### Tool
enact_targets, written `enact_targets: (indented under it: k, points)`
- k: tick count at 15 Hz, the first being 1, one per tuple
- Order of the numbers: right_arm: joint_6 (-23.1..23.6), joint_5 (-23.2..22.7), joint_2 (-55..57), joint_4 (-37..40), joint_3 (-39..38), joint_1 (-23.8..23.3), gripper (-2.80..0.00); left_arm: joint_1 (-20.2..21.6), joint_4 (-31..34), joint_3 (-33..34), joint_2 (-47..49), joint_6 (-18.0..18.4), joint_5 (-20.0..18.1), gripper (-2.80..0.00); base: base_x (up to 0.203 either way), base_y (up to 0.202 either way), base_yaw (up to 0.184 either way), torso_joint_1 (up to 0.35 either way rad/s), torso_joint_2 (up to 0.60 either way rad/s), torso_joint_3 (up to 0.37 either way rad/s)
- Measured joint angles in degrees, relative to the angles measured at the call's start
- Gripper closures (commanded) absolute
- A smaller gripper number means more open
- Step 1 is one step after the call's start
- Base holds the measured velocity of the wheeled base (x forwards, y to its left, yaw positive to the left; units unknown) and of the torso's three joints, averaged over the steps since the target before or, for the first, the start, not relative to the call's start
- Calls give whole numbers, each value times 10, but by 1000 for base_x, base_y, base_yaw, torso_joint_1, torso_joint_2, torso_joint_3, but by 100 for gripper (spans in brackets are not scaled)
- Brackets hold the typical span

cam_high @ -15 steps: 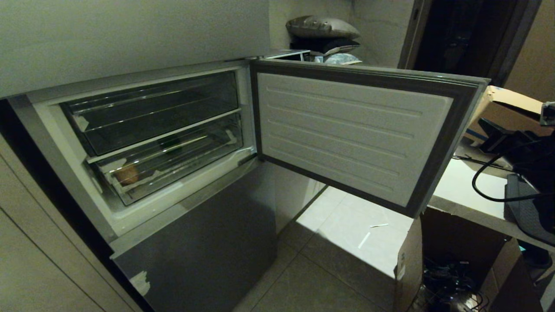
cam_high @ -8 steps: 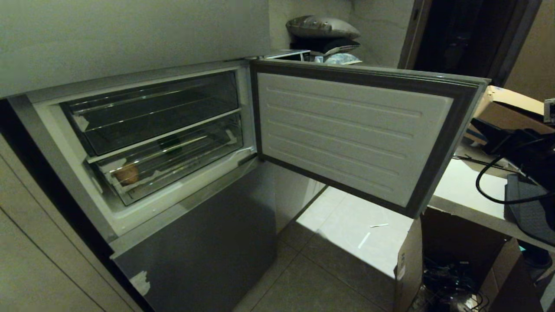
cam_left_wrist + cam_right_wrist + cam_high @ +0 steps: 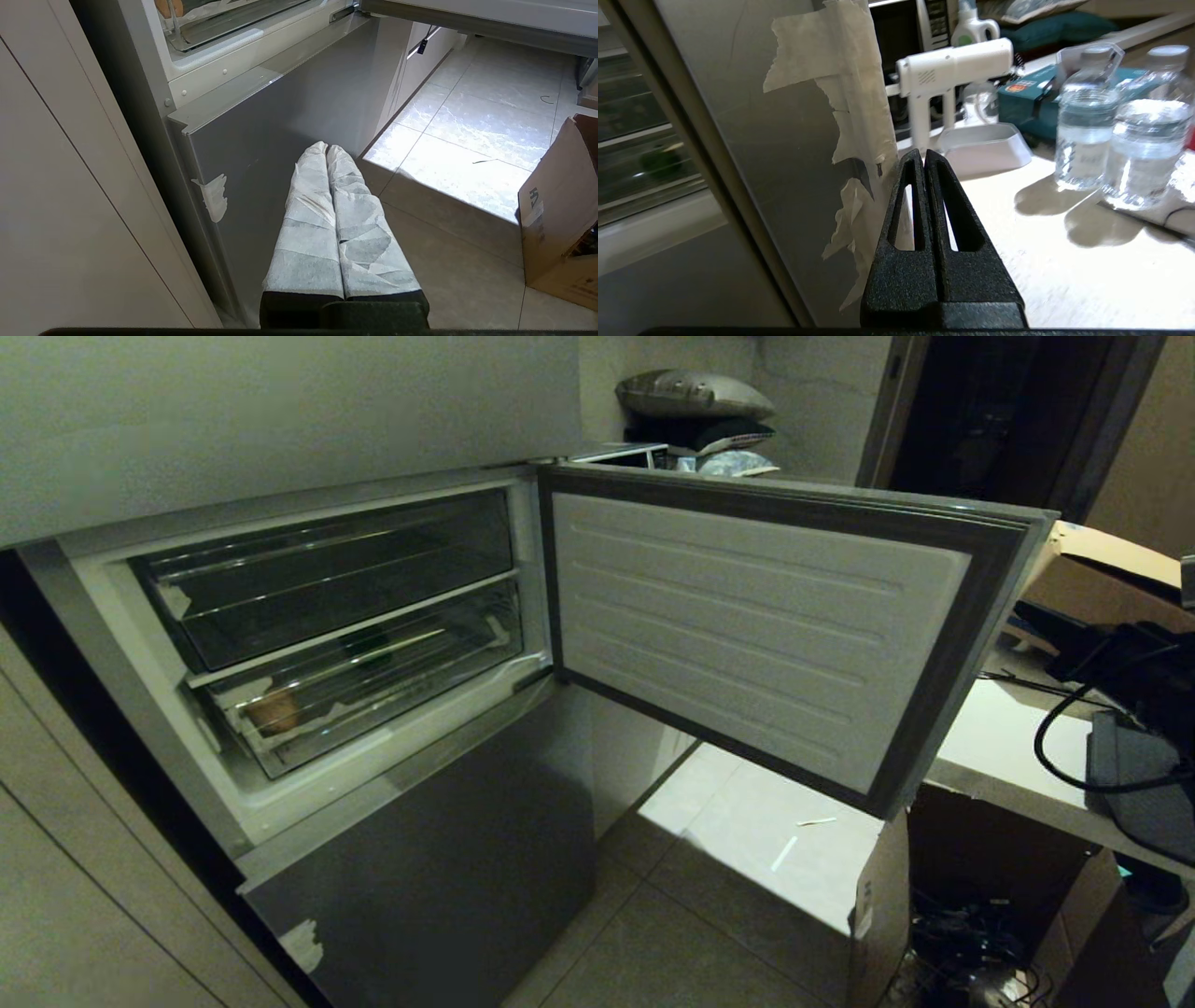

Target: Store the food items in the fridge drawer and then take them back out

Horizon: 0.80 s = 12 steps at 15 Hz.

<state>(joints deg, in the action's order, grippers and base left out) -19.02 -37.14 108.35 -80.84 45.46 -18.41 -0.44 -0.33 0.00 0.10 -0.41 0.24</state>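
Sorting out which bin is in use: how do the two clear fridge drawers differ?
The upper drawer looks empty; the lower fridge drawer holds a tan-orange lump at its left end and a dark-green pepper farther back. Both are clear plastic and pushed in, behind the open door.

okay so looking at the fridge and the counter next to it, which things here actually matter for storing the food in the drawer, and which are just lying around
Part of the job:
fridge drawer
tan-orange food lump, in the drawer
green bell pepper, in the drawer
open fridge door
right gripper, shut, at the door's edge

Just lying about:
water bottles
white spray gun
cardboard box
pillow
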Motion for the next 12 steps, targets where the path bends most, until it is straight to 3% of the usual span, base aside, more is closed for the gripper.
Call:
enact_targets:
  k: [5,12]
  points:
    - [2,-30,-58,-1,-75,9,0,0,0,0,0,0,0,0,0,0,0,0,0,0]
    - [5,-31,-125,-1,-145,72,0,0,0,0,0,0,0,0,0,0,0,0,0,0]
